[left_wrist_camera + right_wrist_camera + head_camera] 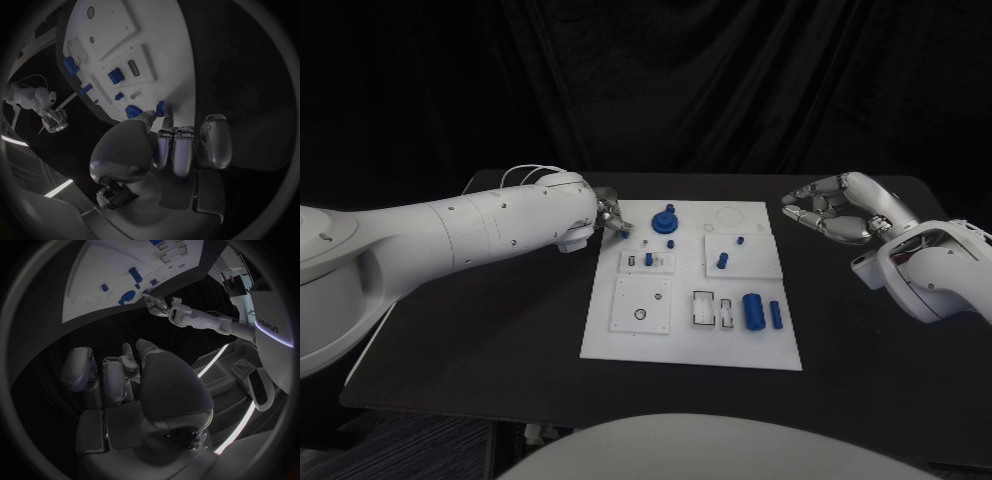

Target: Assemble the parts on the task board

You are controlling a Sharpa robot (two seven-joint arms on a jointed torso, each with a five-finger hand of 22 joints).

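Observation:
The white task board (629,330) lies in the middle of the table, also seen from the wrists (162,30) (94,285). Blue parts stand on it: a round knob (665,220) (131,111) at the far end, small pegs (723,260) and a cylinder (753,311) nearer me. My left hand (607,222) (181,145) is at the board's far left corner, fingers curled. A small blue piece (160,107) sits right at its fingertips; whether it is pinched I cannot tell. My right hand (826,210) (119,375) hovers to the right of the board, fingers curled in on nothing.
Several recesses and holes (646,300) mark the board. The black table (488,340) stretches bare on both sides. The left wrist view catches my right hand (53,117) beyond the board; the right wrist view catches my left hand (156,304).

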